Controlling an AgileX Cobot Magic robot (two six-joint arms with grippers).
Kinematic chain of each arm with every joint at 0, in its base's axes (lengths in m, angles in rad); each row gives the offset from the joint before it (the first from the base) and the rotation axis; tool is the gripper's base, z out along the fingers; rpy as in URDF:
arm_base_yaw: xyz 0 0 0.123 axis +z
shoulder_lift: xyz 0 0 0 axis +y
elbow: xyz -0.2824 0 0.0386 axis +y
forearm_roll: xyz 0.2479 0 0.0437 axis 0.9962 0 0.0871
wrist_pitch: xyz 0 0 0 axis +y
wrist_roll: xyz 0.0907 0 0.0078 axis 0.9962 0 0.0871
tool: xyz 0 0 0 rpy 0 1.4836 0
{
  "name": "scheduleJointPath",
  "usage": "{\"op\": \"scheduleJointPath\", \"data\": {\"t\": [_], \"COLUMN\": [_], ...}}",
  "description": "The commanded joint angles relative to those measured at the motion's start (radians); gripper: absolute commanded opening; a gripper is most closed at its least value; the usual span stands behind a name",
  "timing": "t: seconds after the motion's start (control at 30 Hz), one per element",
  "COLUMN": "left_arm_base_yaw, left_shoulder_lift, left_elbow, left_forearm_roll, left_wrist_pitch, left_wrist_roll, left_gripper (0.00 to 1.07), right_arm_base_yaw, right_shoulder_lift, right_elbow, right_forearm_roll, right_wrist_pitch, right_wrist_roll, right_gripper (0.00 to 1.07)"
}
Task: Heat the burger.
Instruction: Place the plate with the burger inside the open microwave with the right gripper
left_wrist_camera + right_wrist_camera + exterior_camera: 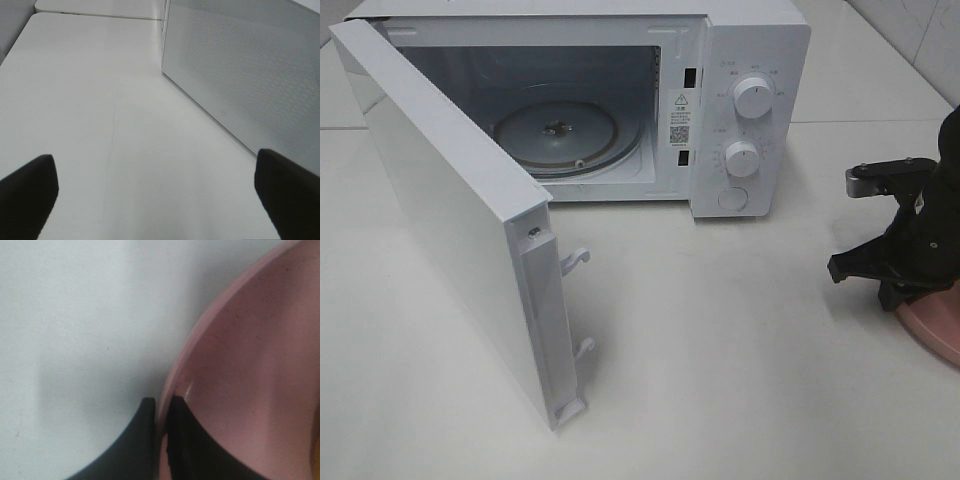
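The burger is out of view but for a sliver on the plate at the right edge of the right wrist view. A pink round plate [937, 332] lies on the table at the right edge, and the right wrist view shows its rim and inner face [250, 365] up close. My right gripper [161, 427] is shut on that rim, one black finger [135, 450] outside it and the other inside. In the exterior view the right gripper [908, 298] stands low over the plate's left edge. My left gripper [157, 200] is open above bare table with nothing between its fingers [27, 192]; it does not show in the exterior view.
A white microwave [750, 60] stands at the back with its door [440, 200] swung wide toward the front left. Its glass turntable [565, 135] is bare. The perforated white door panel [240, 65] is beside the left gripper. White table [720, 380] spreads in front.
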Motion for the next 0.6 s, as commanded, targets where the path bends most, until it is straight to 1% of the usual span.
{"op": "scheduleJointPath", "data": {"t": [0.03, 0.17, 0.23, 0.43, 0.6], "left_arm_base_yaw": [0.001, 0.001, 0.001, 0.001, 0.001], "left_shoulder_lift": [-0.005, -0.005, -0.005, -0.005, -0.005], "left_elbow": [0.0, 0.0, 0.0, 0.0, 0.0], "left_forearm_roll": [-0.005, -0.005, -0.005, -0.005, -0.005], "left_wrist_pitch": [0.002, 0.002, 0.002, 0.002, 0.002], "left_wrist_roll": [-0.007, -0.007, -0.007, -0.007, -0.007], "left_gripper": [1.0, 1.0, 1.0, 1.0, 1.0], "right_arm_base_yaw": [-0.002, 0.0, 0.029, 0.058, 0.089], "right_shoulder_lift": [-0.004, -0.017, -0.039, -0.056, -0.086], "right_elbow": [0.007, 0.008, 0.008, 0.008, 0.008], "right_forearm_roll": [0.016, 0.012, -0.01, -0.025, -0.073], "right_wrist_pitch": [0.025, 0.039, 0.071, 0.102, 0.146], "right_wrist_roll": [0.018, 0.018, 0.025, 0.027, 0.065], "right_gripper": [0.0, 0.0, 0.0, 0.0, 0.0]}}
